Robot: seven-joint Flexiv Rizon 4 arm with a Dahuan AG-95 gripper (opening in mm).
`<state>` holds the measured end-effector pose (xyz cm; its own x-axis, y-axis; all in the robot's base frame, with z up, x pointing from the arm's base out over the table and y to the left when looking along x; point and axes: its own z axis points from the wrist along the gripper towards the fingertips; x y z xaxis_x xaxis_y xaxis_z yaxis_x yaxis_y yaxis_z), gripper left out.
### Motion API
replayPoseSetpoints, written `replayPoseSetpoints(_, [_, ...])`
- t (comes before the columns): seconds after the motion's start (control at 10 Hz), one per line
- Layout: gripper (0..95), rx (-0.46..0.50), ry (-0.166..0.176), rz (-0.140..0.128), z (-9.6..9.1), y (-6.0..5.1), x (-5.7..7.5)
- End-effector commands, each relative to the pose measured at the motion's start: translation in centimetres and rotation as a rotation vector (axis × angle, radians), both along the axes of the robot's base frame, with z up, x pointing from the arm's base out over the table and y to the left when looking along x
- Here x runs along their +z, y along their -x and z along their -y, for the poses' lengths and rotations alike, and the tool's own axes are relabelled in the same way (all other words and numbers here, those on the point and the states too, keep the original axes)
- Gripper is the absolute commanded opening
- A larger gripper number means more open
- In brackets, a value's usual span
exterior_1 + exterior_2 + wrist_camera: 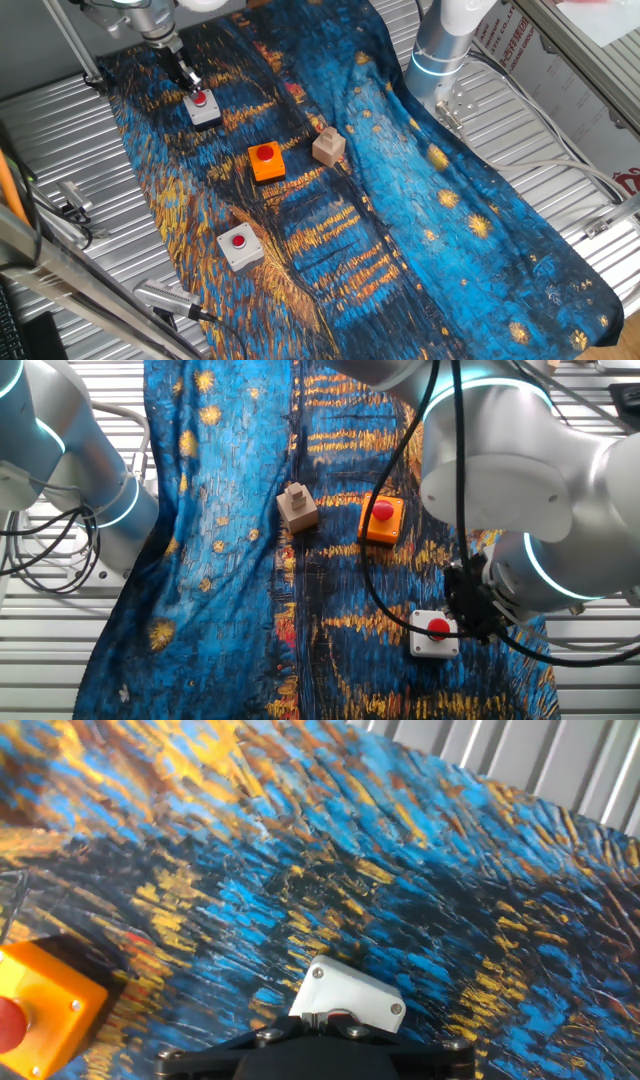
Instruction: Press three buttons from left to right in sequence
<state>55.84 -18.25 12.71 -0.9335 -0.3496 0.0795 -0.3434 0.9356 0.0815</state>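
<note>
**Red buttons on a painted cloth, hand above the far one**

Blue and gold cloth printed like a swirling night-sky painting [400,200] covers the ribbed metal table [60,130], and three button boxes sit on it in a loose diagonal line. In one fixed view the light grey box with a round red button nearest the camera [240,246] lies well apart from the others. The orange box with a round red button [266,161] sits in the middle, with a plain tan wooden block [328,147] near it. The far light grey box with a round red button [203,107] lies under the hand [187,80], whose dark fingers hang over the box's back edge. Whether they touch the red cap cannot be told, but they are fully closed. The hand view shows that grey box [348,997] just ahead of the hand's black body, its cap hidden, and the orange box [45,1005] off to the left.
</note>
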Motion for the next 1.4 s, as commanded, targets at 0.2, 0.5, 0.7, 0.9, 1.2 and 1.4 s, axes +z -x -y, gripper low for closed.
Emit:
replayPoseSetpoints(0.2, [0.0, -0.093, 0.014, -0.001, -3.0, 1.3, -0.4])
replayPoseSetpoints(0.5, [0.0, -0.195, 0.036, 0.001, -8.3, 4.2, -0.6])
replayPoseSetpoints(0.7, [0.0, -0.252, 0.041, 0.0, -12.0, 5.6, -0.6])
replayPoseSetpoints(0.9, [0.0, -0.271, 0.041, 0.0, -13.9, 6.2, -0.6])
replayPoseSetpoints(1.2, [0.0, -0.295, 0.052, 0.006, -16.8, 7.2, -1.0])
replayPoseSetpoints(1.4, [0.0, -0.31, 0.066, 0.009, -18.2, 7.7, -1.2])
